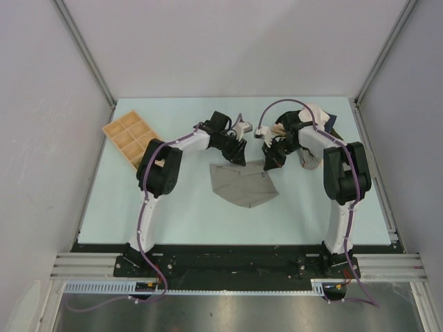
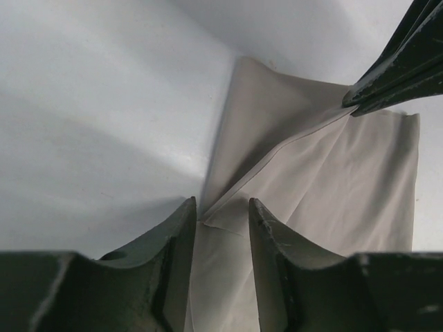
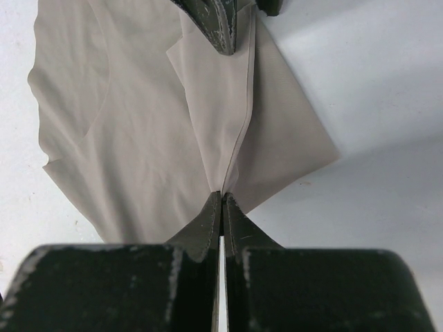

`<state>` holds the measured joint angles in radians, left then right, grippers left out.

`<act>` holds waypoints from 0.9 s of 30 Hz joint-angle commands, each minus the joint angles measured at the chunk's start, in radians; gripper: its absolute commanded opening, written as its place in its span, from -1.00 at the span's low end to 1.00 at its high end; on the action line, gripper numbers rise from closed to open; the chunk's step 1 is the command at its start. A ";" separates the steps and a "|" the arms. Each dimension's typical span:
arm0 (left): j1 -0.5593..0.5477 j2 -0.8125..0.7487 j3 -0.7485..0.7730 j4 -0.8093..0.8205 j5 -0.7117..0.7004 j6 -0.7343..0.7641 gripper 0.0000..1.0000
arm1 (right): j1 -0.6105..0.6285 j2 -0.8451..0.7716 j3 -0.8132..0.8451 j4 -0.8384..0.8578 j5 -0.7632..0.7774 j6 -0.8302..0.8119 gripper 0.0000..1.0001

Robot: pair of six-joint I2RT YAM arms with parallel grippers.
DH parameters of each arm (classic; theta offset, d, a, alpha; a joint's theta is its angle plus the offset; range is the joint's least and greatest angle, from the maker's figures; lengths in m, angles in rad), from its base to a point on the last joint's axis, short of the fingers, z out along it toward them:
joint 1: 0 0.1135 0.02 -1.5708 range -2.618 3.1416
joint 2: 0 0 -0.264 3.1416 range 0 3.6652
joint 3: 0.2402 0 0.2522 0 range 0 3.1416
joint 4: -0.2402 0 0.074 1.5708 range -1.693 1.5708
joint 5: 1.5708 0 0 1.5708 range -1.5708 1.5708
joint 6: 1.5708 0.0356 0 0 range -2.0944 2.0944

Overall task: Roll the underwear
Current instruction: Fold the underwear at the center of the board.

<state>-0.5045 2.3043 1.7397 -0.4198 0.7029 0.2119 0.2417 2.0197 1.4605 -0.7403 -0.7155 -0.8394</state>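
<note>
The taupe-grey underwear point(image 1: 242, 184) lies spread on the pale table, mid-centre. Both grippers are at its far edge. My right gripper point(image 1: 270, 163) is shut on a raised fold of the cloth along the seam, seen pinched at its tips in the right wrist view point(image 3: 222, 195). My left gripper point(image 1: 237, 158) is open; its fingers straddle the cloth's far corner in the left wrist view point(image 2: 223, 202), with cloth lying between them. The underwear point(image 2: 332, 187) is pulled into a ridge between the two grippers. In the right wrist view the underwear point(image 3: 138, 138) spreads out to the left.
A tan compartment tray point(image 1: 131, 138) lies tilted at the far left. A pile of other garments point(image 1: 315, 142) sits at the far right behind the right arm. Grey walls close in both sides and the back.
</note>
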 commanded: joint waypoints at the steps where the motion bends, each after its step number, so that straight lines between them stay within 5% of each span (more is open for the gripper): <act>1: -0.003 -0.017 -0.023 -0.094 0.061 0.069 -0.31 | 0.001 0.007 0.003 -0.002 -0.021 -0.010 -1.00; 7: -0.003 -0.055 -0.023 -0.079 0.066 0.050 -0.91 | 0.002 0.005 0.003 0.001 -0.018 -0.006 -1.00; 10: -0.003 -0.092 -0.023 -0.048 0.052 0.031 -0.99 | 0.005 0.002 0.009 0.004 -0.016 -0.003 -1.00; 27: 0.032 -0.122 0.035 -0.020 0.030 -0.022 -0.87 | 0.007 0.096 0.210 0.001 0.036 0.082 -1.00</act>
<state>-0.4904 2.1860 1.7252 -0.4061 0.6868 0.1822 0.2455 2.0789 1.6093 -0.7403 -0.6937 -0.7883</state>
